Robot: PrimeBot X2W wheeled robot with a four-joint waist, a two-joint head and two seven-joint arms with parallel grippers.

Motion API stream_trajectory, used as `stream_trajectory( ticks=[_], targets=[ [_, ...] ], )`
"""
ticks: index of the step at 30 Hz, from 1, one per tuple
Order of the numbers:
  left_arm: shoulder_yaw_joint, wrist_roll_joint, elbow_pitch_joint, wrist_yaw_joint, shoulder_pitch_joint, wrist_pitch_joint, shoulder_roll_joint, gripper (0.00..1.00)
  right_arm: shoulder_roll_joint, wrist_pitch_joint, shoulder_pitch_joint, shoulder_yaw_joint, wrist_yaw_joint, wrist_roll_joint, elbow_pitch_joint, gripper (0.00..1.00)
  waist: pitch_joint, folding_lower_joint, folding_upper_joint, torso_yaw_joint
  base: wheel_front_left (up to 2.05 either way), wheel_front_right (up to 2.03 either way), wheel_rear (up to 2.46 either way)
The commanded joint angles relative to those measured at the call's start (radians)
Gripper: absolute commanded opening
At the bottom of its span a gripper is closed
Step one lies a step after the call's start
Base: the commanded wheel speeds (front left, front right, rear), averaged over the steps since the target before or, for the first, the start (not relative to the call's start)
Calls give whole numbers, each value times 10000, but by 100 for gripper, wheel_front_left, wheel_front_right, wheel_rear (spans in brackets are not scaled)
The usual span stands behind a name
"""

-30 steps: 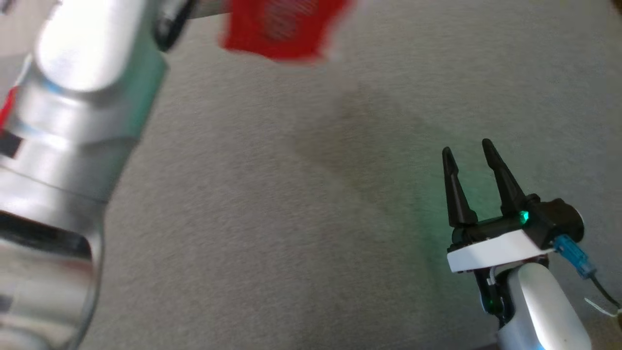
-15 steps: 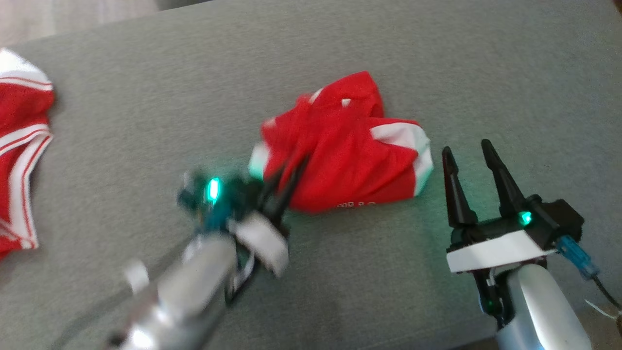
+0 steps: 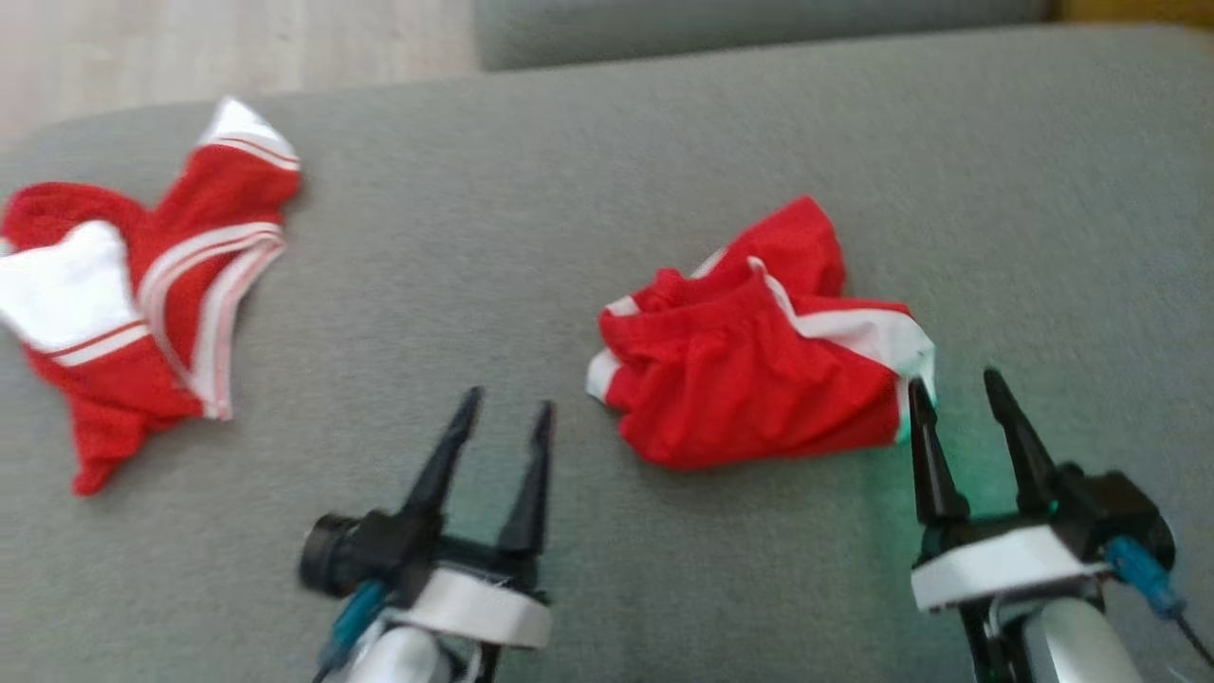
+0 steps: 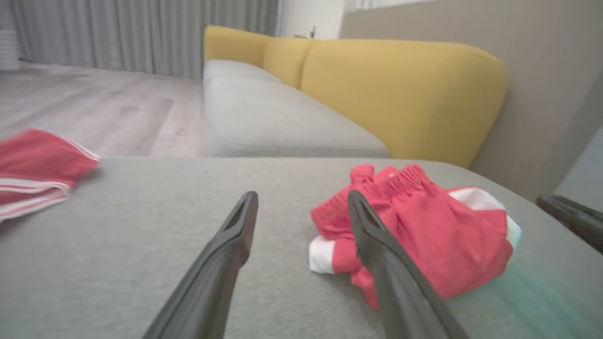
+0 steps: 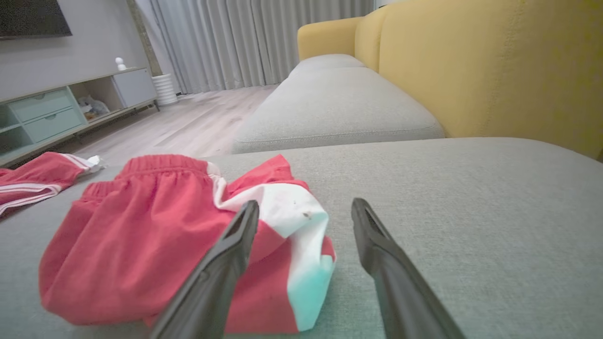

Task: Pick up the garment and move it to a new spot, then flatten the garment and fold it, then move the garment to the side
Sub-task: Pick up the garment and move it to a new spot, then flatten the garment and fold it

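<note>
Shorts (image 3: pixel 759 379), red with white side panels and a gathered waistband, lie in a crumpled heap near the middle of a grey sofa seat (image 3: pixel 569 190), between the robot's two arms. The left tool (image 3: pixel 509 398) hangs low over the seat just to the left of the heap, its two dark fingers spread and holding nothing; in the left wrist view the shorts sit just past its right-hand finger. The right tool (image 3: pixel 953 379) is also spread and empty, with one finger right at the white corner of the shorts on their right edge; whether it touches the cloth cannot be told. A green glow from that tool's light tints the white corner and the seat beside it. A second garment (image 3: pixel 142 313), red with white stripes, is spread out well apart at the seat's left end. Beyond the seat run another grey cushion (image 5: pixel 339 108), a yellow backrest (image 5: pixel 494 70), a pale wooden floor (image 5: pixel 198 122), grey curtains (image 5: pixel 245 42) and a low cabinet (image 5: pixel 47 113).
</note>
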Motion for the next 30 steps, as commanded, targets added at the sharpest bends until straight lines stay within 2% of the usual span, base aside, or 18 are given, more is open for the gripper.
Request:
stream_trajectory(
  ticks=[1, 6, 11, 20, 30],
  targets=[
    [825, 261, -749, 137, 180, -94, -82, 100, -22, -26, 78, 194, -7, -100, -308, 100, -610, 1, 0, 605, 0, 0, 0],
    [2330, 993, -1933, 481, 1407, -94, -216, 100, -22, -26, 548, 185, -7, -59, -452, 100, -1110, 1, 0, 977, 0, 0, 0],
    [3263, 1410, -2702, 645, 2361, -94, -291, 100, -22, -26, 1037, 339, -7, 74, -607, 100, -1475, 1, 0, 1129, 0, 0, 0],
    [3318, 1917, -2735, 491, 2760, -95, -319, 100, -22, -26, 1360, 453, -7, 256, -701, 100, -1715, 1, 0, 1220, 0, 0, 0],
    [3100, 2123, -2317, 409, 2687, -95, -322, 100, -22, -26, 1349, 131, -7, 368, -661, 100, -1701, 1, 0, 1254, 0, 0, 0]
  ],
)
